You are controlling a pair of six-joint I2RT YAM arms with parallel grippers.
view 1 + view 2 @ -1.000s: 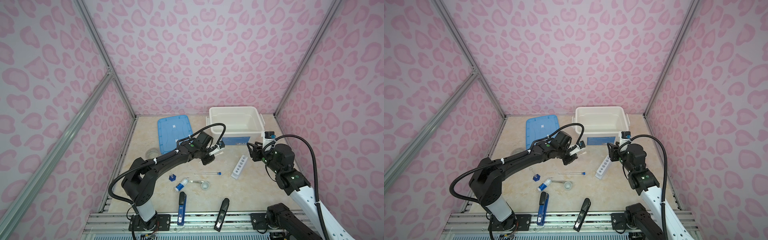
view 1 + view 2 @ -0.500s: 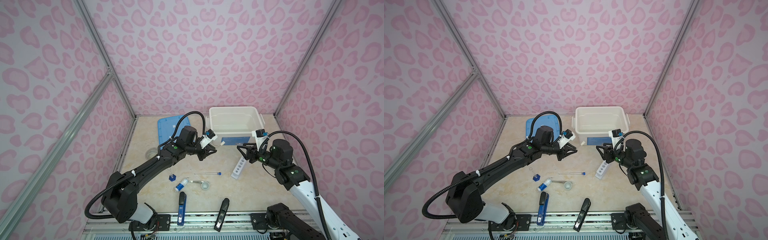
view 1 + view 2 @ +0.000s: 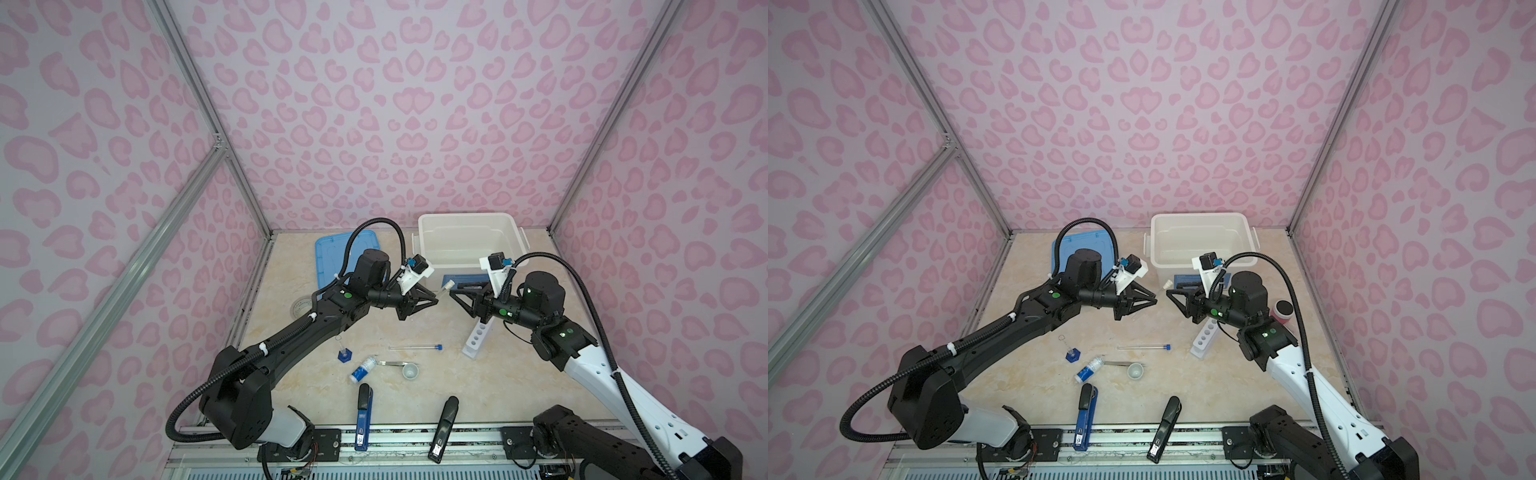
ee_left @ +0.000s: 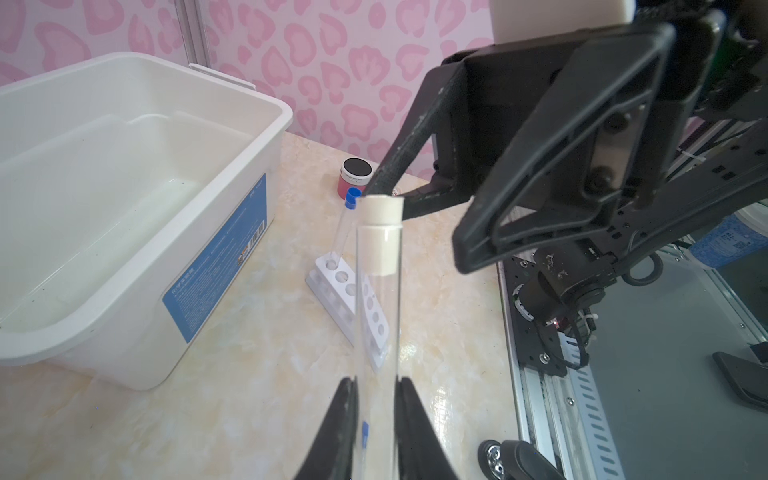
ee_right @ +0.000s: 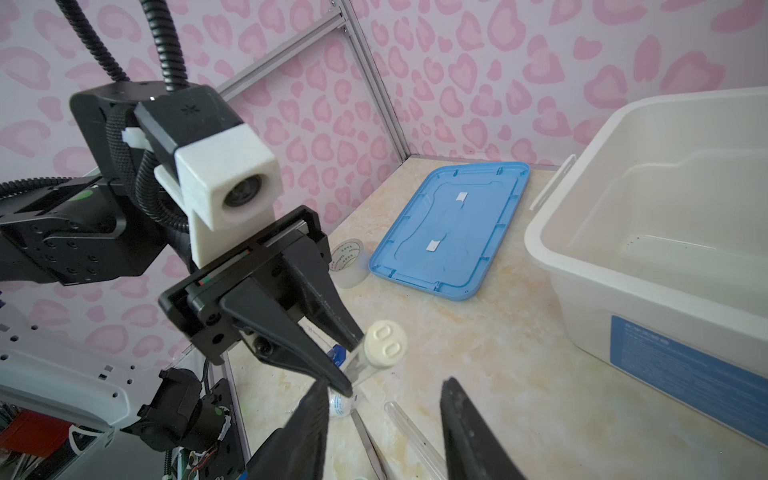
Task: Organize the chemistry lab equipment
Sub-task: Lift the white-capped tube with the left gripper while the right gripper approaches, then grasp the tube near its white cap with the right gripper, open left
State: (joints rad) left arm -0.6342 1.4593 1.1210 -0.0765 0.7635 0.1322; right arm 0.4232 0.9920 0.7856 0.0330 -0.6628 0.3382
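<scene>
**Mid-air handover**

We show the left gripper [image 4: 376,380] closed on its load, the right gripper [image 5: 385,382] gaping opposite, the white holed rack [image 3: 476,338] on the table, and the white-capped test tube [image 4: 379,291] aloft between them. Next, we judge: grasp squarely near its cap.

One white-capped test tube [image 4: 380,232] and two blue-capped test tubes [image 3: 413,347]. Two stapler-like tools [image 3: 363,415]. One each: rack [image 3: 477,338], bottle [image 3: 363,369], cup [image 3: 410,371], tweezers [image 3: 392,363], cylinder [image 3: 344,353].

left gripper [image 4: 376,384]: fingers pinched close, reaching toward centre | right gripper [image 5: 384,382]: fingers parted, facing left gripper
</scene>
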